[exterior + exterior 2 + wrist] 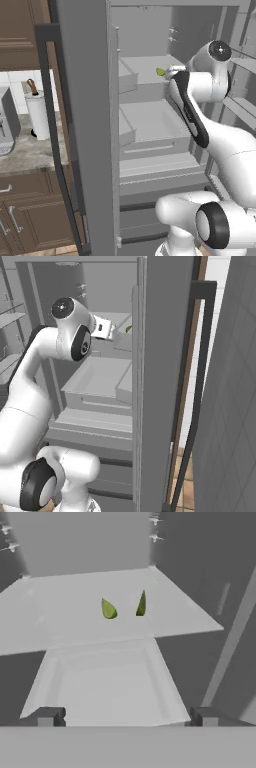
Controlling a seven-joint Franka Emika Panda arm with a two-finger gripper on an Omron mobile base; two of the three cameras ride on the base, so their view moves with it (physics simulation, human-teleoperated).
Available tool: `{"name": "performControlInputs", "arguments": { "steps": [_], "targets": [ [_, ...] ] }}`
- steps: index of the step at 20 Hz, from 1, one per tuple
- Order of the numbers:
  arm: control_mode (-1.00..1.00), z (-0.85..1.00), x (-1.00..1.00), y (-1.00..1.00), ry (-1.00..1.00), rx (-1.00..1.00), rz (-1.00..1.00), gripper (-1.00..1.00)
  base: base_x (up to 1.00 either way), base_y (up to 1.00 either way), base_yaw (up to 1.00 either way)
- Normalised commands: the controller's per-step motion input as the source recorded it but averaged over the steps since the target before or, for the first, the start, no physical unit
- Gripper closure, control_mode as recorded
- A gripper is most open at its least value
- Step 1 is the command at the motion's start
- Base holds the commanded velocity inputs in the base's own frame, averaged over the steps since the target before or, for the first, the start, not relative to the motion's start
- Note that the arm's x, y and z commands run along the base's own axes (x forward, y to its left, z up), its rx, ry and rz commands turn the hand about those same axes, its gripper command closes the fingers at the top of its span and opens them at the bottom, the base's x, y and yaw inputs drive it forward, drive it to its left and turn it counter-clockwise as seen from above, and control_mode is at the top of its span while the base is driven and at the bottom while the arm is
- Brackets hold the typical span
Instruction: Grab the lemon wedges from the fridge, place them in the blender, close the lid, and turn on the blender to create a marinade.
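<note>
The fridge [85, 125] stands open with grey shelves and drawers inside. Two lemon wedges, small and yellow-green, lie on an upper shelf: one wedge [108, 609] to the left, another [141, 605] just right of it. In the left base view a wedge [160, 72] shows beside the arm's wrist. My gripper [127, 716] is open, its two dark fingertips [46, 717] wide apart, hovering short of the wedges over the drawer below the shelf. Nothing is between the fingers. The blender and lid are out of view.
An open grey drawer [105, 682] sits under the shelf. The fridge door [160, 381] stands open on the right, its dark handle [197, 386] beside it. On the counter at left stand a white canister [39, 116] and a grey appliance [6, 122]. Door shelves [242, 107] flank the arm.
</note>
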Motion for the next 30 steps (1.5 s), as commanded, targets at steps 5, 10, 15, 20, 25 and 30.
{"name": "performControlInputs", "arguments": {
  "steps": [5,10,15,20,25,30],
  "targets": [
    [-1.00,0.12,0.64,-0.01,0.16,0.00,-0.02,-1.00,0.00,0.00,0.00],
    [-1.00,0.00,0.24,0.00,0.08,0.00,0.00,-1.00,0.00,0.00,0.00],
    [-1.00,-0.19,0.07,0.00,0.02,0.00,0.00,-1.00,0.00,0.00,0.00],
    [-1.00,-0.32,0.31,0.08,0.00,0.00,0.00,-1.00,0.00,0.00,0.00],
    [-1.00,-0.15,0.56,0.28,0.00,0.00,0.00,-1.00,0.00,0.00,0.00],
    [-1.00,-0.04,0.67,0.13,0.01,0.00,0.00,-1.00,0.00,0.00,0.00]
  ]
}}
